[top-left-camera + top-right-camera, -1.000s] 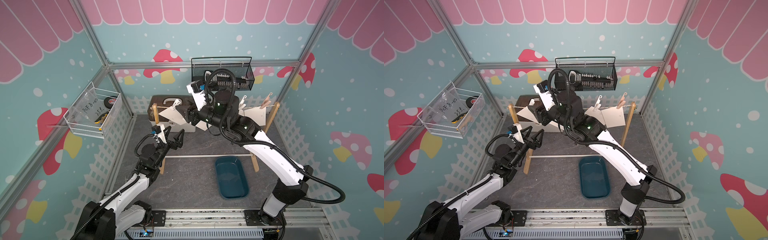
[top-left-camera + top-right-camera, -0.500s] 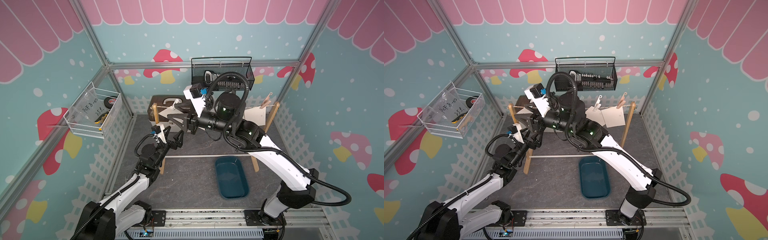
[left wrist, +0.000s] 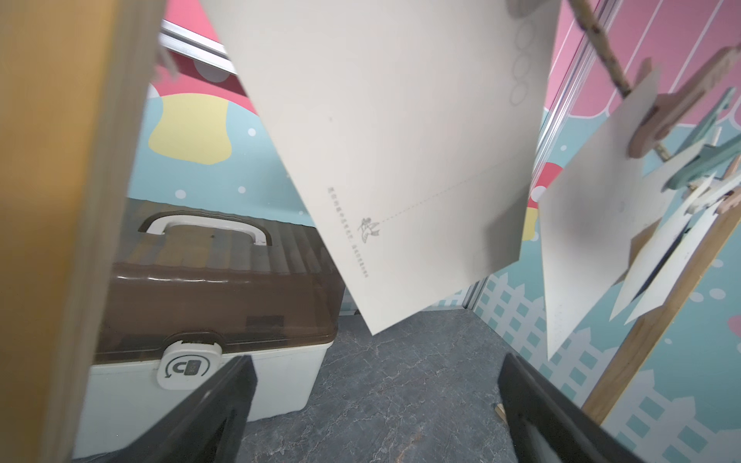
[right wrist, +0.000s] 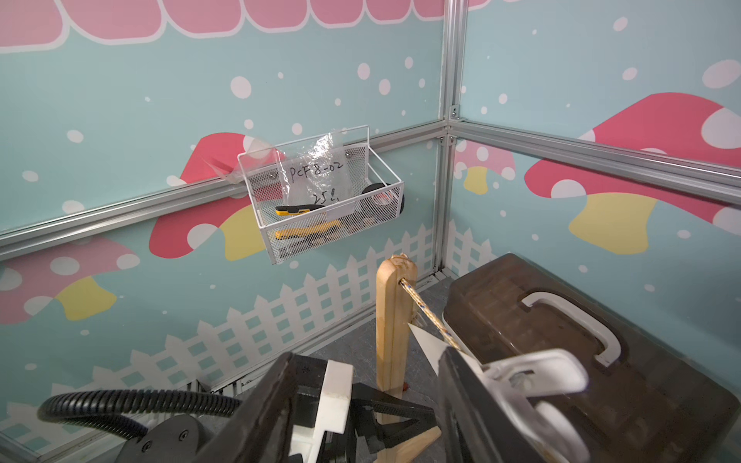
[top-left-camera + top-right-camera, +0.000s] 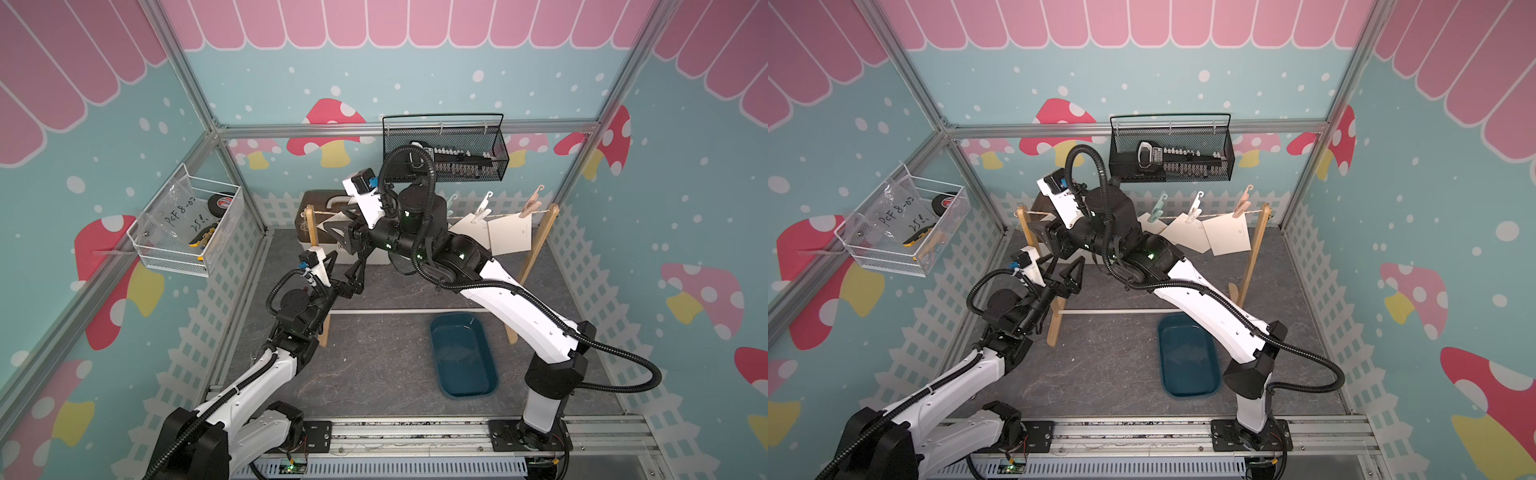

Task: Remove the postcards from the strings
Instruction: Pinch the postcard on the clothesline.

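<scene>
Left wrist view: where's your nearest postcard (image 3: 401, 160)?

Hanging tilted off the string (image 3: 601, 44) beside the wooden upright (image 3: 60, 200), just ahead of your left gripper (image 3: 377, 360); jaws spread wide; right gripper (image 4: 367, 354) jaws part-spread, a white clothespin (image 4: 537, 373) just beside one finger.

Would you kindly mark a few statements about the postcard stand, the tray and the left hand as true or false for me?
1. The left hand is open under a hanging postcard. True.
2. The blue tray holds a postcard. False: it looks empty.
3. Several postcards hang from the string by clothespins. True.
4. The black wire basket stands on the table. False: it hangs on the back wall.
</scene>
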`<state>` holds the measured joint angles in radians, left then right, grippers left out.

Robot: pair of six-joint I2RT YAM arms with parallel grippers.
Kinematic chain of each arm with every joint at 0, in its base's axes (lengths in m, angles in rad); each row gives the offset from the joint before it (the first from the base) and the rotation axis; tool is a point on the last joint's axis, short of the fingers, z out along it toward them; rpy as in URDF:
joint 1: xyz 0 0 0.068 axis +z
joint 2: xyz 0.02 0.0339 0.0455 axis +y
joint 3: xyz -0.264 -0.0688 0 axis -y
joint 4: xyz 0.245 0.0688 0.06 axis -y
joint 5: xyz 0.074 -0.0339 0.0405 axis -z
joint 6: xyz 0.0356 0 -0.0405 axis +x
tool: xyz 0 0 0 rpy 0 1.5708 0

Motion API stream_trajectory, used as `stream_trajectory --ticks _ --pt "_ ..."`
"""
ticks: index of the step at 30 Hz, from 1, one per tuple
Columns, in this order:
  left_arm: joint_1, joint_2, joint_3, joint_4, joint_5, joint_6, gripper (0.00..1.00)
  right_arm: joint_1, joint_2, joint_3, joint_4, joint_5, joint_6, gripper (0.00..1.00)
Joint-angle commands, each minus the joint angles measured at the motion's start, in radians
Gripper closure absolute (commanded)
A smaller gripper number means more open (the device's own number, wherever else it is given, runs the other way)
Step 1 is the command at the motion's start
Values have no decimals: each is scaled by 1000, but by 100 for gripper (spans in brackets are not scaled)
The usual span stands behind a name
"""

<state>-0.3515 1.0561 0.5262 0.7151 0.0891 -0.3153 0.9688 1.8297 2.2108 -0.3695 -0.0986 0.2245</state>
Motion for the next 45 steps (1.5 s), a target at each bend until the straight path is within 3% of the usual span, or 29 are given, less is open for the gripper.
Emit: stream_trajectory --ticks 1,34,45 --pt "8 -14 -7 6 -26 -23 1 -1 7 37 -11 69 -33 44" --pt "9 12 22 -23 -31 -49 1 -22 133 179 -56 155 -108 44" --pt "9 29 13 44 36 -68 5 -30 130 190 -69 145 -110 44"
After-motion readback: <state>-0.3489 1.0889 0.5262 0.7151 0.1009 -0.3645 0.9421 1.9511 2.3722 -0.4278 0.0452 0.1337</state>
